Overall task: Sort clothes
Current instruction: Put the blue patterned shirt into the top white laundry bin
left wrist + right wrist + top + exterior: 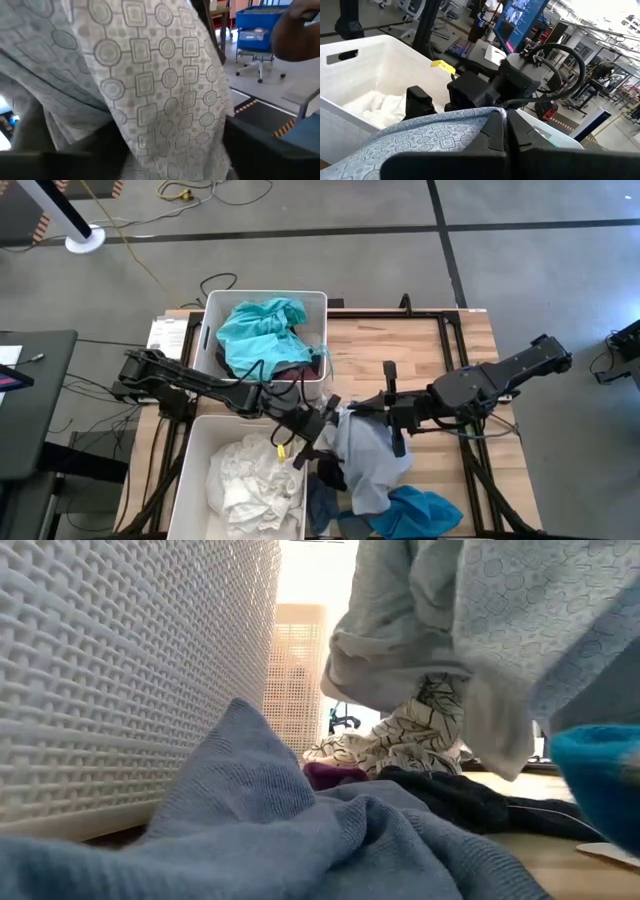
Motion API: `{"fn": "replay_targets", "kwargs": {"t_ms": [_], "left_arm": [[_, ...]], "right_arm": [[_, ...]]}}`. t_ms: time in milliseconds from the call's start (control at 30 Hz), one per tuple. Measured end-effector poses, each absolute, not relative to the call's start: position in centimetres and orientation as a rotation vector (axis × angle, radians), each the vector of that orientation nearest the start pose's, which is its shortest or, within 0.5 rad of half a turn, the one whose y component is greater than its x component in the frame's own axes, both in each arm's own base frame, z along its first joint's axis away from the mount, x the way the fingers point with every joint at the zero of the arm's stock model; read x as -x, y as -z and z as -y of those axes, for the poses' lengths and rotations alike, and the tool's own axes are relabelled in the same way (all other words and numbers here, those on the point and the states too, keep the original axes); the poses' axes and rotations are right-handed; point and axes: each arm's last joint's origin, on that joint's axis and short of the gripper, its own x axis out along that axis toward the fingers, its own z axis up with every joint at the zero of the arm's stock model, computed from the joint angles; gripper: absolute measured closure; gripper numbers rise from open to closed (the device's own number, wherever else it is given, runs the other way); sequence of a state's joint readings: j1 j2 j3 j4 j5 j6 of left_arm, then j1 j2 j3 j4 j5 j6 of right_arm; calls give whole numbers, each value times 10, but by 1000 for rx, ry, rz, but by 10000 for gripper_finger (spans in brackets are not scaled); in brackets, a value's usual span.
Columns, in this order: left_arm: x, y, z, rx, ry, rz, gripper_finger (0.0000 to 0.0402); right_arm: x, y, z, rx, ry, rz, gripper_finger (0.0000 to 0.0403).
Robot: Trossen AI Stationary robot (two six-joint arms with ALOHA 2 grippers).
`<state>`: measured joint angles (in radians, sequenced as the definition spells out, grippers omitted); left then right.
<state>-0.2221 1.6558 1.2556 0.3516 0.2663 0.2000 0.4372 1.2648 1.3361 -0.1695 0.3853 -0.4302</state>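
A pale grey garment printed with circles and squares [370, 455] hangs over the clothes pile at the table's near middle; it also shows in the low view [520, 620] and fills the left wrist view [150, 85]. My right gripper [345, 417] is shut on its upper edge. My left gripper [318, 430] is open right beside that edge, facing the right gripper, one finger on either side of the hanging cloth. The pile under it holds a grey-blue knit [300, 830], a dark navy piece [450, 800], a maroon piece [330, 775] and a bright blue piece [420, 510]. My right gripper pinches the patterned garment's top edge [470, 117] between its two fingers, coming level from the table's right side. The cloth falls away slack below the fingers, with its lower folds [500, 740] hanging just over the pile. Whether my left gripper touches the cloth, I cannot tell.
Two white bins stand at the table's left: the far one [315, 305] holds a teal garment [260, 325], the near one [195, 450] holds white clothes [255, 475]. The near bin's lattice wall [130, 670] stands close to the pile. Bare wood lies at the far right [400, 345].
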Motion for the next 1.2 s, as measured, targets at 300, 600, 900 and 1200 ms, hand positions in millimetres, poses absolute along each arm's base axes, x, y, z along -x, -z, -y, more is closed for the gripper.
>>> {"fn": "replay_targets", "kwargs": {"t_ms": [300, 600, 900, 1200], "left_arm": [[-376, -324, 93, -285, 492, 24, 387], [-367, -339, 89, -323, 447, 49, 397], [-321, -393, 78, -390, 352, 163, 399], [-288, -425, 69, -433, 284, 259, 400]], "right_arm": [[-253, -422, -106, 432, -66, -97, 393], [-245, -416, -118, 379, -97, -152, 383], [-227, -406, -131, 353, -35, -271, 338], [-241, -379, -136, 337, 80, -387, 223]]}}
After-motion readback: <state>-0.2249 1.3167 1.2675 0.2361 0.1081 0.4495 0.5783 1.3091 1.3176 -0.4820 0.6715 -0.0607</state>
